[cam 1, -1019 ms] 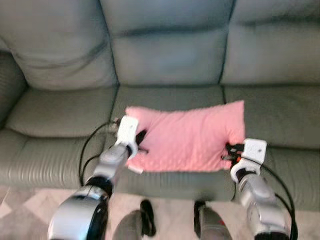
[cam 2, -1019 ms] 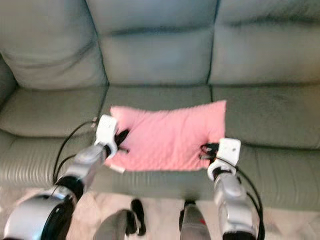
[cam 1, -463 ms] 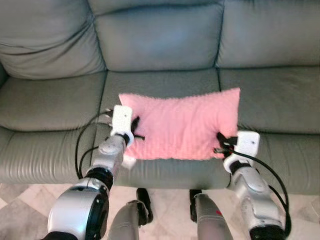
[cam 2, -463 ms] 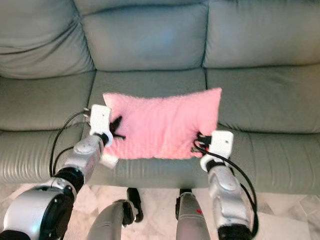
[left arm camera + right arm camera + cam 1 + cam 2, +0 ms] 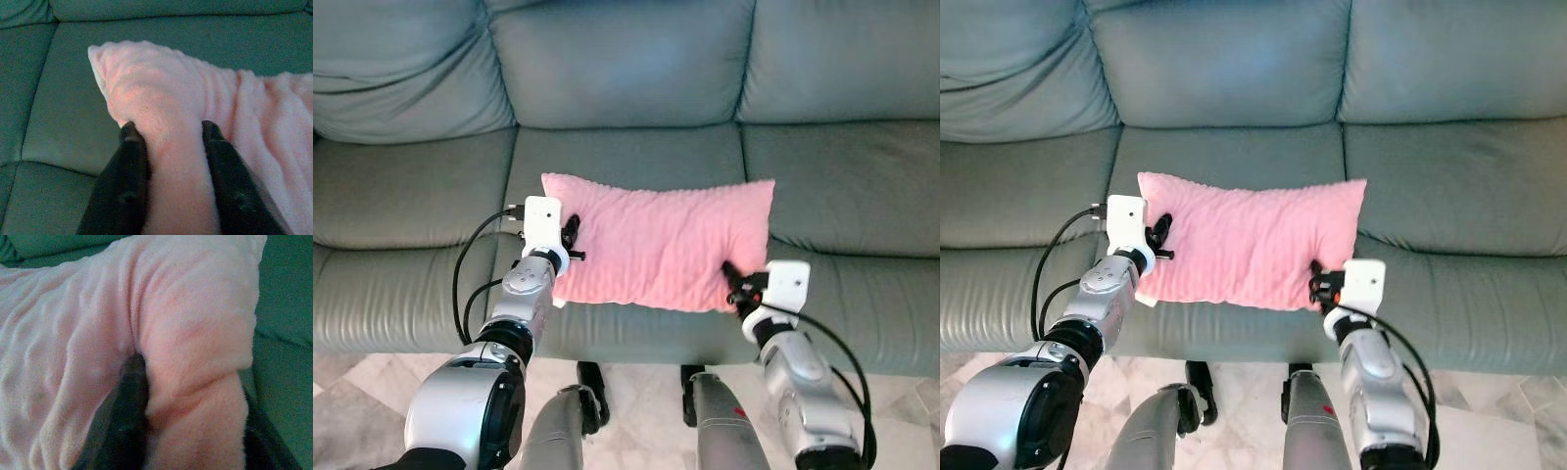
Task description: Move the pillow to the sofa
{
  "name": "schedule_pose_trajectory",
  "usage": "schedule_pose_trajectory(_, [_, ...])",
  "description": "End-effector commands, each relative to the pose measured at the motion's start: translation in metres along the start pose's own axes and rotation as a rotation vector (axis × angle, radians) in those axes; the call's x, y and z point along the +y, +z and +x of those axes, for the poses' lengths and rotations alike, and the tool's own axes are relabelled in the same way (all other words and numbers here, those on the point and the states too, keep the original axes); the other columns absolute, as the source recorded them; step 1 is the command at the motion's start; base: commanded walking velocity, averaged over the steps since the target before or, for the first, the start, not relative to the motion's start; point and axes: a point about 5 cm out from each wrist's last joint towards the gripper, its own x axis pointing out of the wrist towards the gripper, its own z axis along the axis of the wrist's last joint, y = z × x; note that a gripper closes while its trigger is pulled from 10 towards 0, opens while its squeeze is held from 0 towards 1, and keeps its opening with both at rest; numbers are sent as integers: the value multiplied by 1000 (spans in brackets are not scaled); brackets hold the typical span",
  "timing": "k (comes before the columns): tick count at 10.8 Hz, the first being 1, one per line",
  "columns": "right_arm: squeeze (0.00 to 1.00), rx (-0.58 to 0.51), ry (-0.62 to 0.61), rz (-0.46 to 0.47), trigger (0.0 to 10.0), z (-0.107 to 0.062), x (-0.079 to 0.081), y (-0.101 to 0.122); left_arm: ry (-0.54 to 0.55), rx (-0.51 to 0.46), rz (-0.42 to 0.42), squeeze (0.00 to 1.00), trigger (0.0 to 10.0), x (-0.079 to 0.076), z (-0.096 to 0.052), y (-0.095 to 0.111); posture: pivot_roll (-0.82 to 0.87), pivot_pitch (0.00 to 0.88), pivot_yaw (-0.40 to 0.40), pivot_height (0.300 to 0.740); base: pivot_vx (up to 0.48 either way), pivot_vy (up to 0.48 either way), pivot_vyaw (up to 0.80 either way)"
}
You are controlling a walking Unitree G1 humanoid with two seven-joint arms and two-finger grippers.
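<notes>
Left gripper is clamped on the left end of the pink pillow; in the left wrist view both black fingers pinch a fold of the fabric between them. Right gripper is clamped on the pillow's right near corner, with plush bunched between its fingers in the right wrist view. Both hold at once, one per end.

The pillow is over the middle seat cushion of the grey-green sofa, lying flat lengthwise, its near edge close to the seat's front lip. It looks to be resting on the seat, or nearly so; contact underneath is hard to tell.

Progress: almost done. Pillow is at the sofa; what is left is to let go with both and draw the arms back.

Pose: both silver arms reach forward and slightly inward from the robot's body, wrists level, roughly symmetric, cables looping off each wrist.
</notes>
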Motion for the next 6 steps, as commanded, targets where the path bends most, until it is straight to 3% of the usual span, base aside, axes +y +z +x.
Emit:
schedule_pose_trajectory(1, [1000, 32, 14, 6, 10000, -6, 4, -11, 19, 51, -8, 1000, 10000, 3, -7, -18, -270, 494, 112, 740, 0, 0, 0])
schedule_pose_trajectory(6, [1000, 58, -26, 1, 10000, -10, 0, -20, 21, 75, -42, 1000, 10000, 4, -17, -37, -263, 504, 109, 740, 0, 0, 0])
